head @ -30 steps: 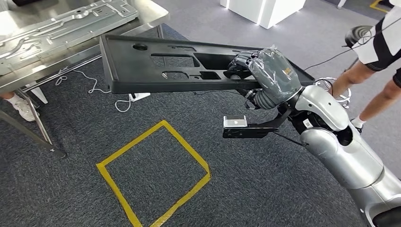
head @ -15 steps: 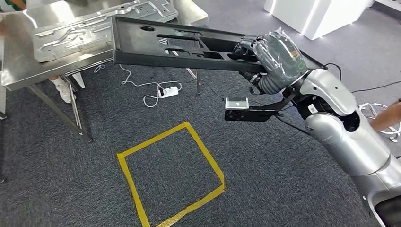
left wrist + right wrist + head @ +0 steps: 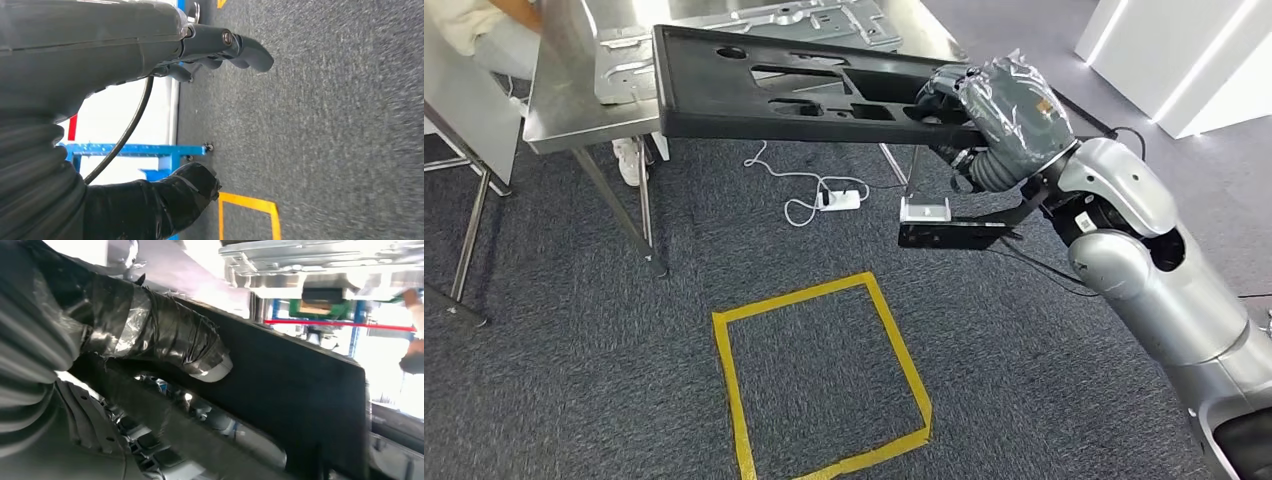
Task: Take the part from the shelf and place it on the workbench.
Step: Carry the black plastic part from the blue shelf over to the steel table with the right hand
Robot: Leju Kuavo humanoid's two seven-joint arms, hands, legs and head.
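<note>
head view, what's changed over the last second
The whole picture has shifted, so the camera has turned with the robot: the steel workbench now sits closer and more central, and the far end of the black part reaches over its edge. The right hand still grips the part at the same end, held about level. The yellow tape square lies on the carpet below.

Silver right arm [image 3: 1164,290]; grey-wrapped right hand [image 3: 1004,105]; black cable.
</note>
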